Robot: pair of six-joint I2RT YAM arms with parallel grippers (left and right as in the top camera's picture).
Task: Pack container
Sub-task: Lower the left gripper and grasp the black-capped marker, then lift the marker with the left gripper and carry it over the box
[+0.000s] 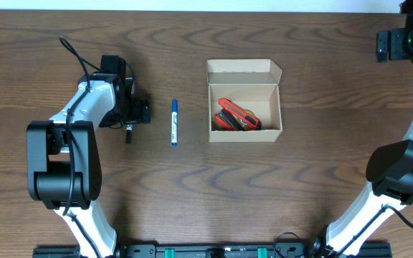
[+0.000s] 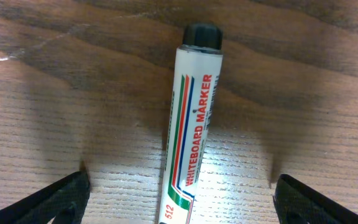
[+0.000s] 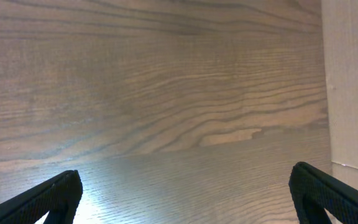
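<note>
Two grippers are hanging spread wide, left gripper (image 2: 180, 194) above the marker (image 2: 191, 124), right gripper (image 3: 185, 193) over the table (image 3: 166, 93), while the container (image 1: 244, 72) is sitting open mid-table, probably light and crushable, best pinched gently by a side wall

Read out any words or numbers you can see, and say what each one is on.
"WHITEBOARD MARKER": along the barrel of the marker, left wrist view.
"512": lower on that barrel.
Overhead view: the marker's print is too small to read.
The container: no text visible.
</note>
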